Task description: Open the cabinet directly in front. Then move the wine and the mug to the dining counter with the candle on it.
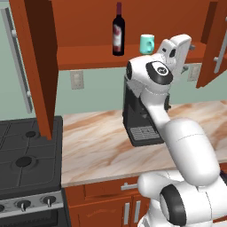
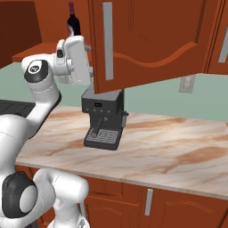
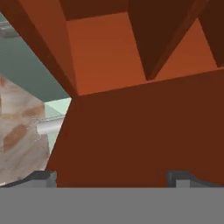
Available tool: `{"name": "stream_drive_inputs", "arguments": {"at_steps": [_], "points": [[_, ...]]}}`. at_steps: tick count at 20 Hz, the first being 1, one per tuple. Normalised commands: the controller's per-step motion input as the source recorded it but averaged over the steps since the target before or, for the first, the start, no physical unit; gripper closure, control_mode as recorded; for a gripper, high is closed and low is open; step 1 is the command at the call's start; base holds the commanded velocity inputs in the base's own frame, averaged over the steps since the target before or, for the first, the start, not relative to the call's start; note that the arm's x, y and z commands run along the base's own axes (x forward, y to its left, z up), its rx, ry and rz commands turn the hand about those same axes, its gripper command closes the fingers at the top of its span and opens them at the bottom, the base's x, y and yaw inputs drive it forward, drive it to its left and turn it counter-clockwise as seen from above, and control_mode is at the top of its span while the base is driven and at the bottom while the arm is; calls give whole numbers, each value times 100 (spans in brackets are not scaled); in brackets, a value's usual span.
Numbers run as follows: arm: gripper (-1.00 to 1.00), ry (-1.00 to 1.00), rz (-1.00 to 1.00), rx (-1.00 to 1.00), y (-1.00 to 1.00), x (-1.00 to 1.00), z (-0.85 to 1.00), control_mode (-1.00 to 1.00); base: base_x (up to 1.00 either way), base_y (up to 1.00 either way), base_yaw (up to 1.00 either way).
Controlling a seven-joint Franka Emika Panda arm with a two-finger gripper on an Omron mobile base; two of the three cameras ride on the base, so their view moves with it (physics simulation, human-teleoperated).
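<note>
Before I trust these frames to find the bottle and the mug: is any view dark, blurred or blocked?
Left base view: even, soft light, sharp; the wine and the mug stand clear on the cabinet floor. Right base view: a door hides the mug and the robot's hand the lower part of the wine. Hand view: close, shaded cabinet wood, little detail; the open gripper shows its tips.

The arm [image 1: 177,146] is glossy white, built of fat rounded segments; dark grey, near-black rings and discs mark its joints, one big disc at 5 o'clock in the left base view; a round dark cap [image 1: 159,71] bears a thin pale ring mark; the hand [image 2: 76,60] is a boxy white block with a small dark stud.
</note>
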Motion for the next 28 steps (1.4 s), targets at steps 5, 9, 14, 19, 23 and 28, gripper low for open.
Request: {"name": "stream_drive_inputs", "arguments": {"at_steps": [5, 9, 14, 19, 23, 28], "points": [[-100, 0, -26, 0, -34, -21, 0, -100, 0, 0, 0], [-100, 0, -21, 0, -54, -55, 0, -100, 0, 0, 0], [-100, -2, -19, 0, -74, -98, 0, -100, 0, 0, 0], [-100, -6, -17, 0, -74, -100, 0, -100, 0, 0, 0], [-100, 1, -10, 0, -71, -65, 0, -100, 0, 0, 0], [-100, 12, -1, 0, -96, 0, 0, -100, 0, 0, 0]]}}
